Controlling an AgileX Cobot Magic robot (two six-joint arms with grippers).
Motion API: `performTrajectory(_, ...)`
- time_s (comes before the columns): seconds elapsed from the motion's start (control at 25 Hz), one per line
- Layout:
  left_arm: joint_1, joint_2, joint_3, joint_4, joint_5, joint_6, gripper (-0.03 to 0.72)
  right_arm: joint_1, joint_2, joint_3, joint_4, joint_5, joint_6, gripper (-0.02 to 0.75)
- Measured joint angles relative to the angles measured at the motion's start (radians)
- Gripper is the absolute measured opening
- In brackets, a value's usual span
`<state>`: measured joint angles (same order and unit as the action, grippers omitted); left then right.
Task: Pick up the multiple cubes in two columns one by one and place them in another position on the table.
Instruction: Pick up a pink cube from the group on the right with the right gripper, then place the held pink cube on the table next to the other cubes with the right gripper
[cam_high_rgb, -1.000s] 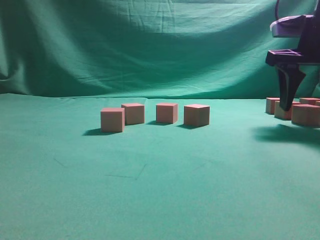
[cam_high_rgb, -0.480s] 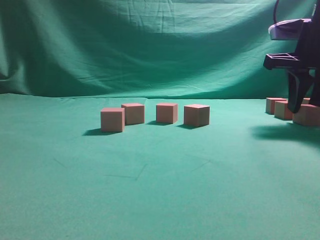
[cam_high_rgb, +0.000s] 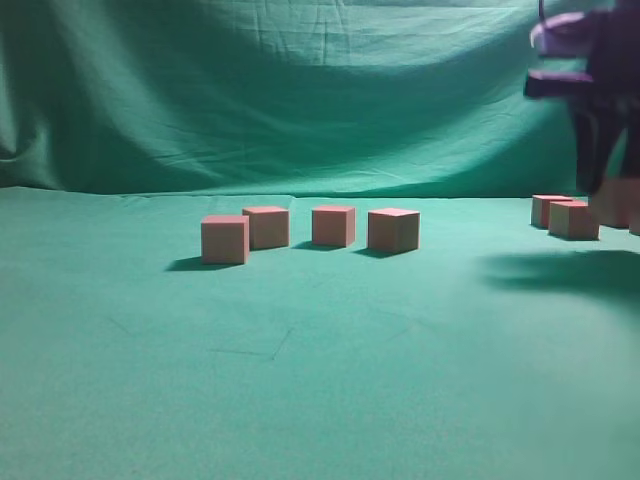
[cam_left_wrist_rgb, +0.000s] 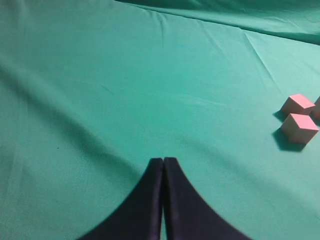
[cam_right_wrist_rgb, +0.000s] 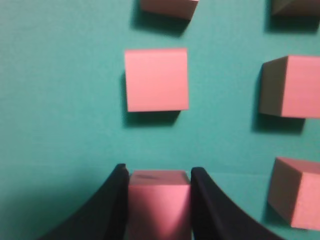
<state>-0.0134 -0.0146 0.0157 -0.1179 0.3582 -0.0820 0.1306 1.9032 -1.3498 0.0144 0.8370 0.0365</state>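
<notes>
Four pinkish-red cubes stand in a loose row mid-table: (cam_high_rgb: 225, 240), (cam_high_rgb: 266, 227), (cam_high_rgb: 333, 226), (cam_high_rgb: 393, 230). More cubes (cam_high_rgb: 573, 219) stand at the far right. My right gripper (cam_high_rgb: 608, 185) hangs above them, blurred, shut on one cube (cam_right_wrist_rgb: 159, 205) and holding it off the teal table (cam_high_rgb: 320, 380). In the right wrist view the gripper (cam_right_wrist_rgb: 156, 172) is over two columns of cubes, one (cam_right_wrist_rgb: 156, 79) straight ahead and another (cam_right_wrist_rgb: 292, 86) to the right. My left gripper (cam_left_wrist_rgb: 163, 162) is shut and empty over bare cloth, with two cubes (cam_left_wrist_rgb: 299, 127) to its right.
A draped green backdrop (cam_high_rgb: 300, 90) rises behind the table. The left gripper does not show in the exterior view. The cloth has slight wrinkles in front (cam_high_rgb: 270, 350).
My right gripper has risen from the cube group at the far right, lifting one cube off the table. The four middle cubes have not moved.
</notes>
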Motion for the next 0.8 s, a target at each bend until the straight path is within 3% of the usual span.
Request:
performTrajectory(0.32, 0.0, 0.0, 0.0, 0.0, 0.0, 0.0, 0.0, 0.094, -0.096, -0.244, 0.07, 0.36, 0.0, 0.263)
performTrajectory(0.64, 0.0, 0.0, 0.0, 0.0, 0.0, 0.0, 0.0, 0.36, -0.118, -0.26, 0.083, 0.398, 0.008, 0.263)
performTrajectory(0.8, 0.0, 0.0, 0.0, 0.0, 0.0, 0.0, 0.0, 0.504, -0.08, -0.261, 0.083, 0.342, 0.045, 0.263)
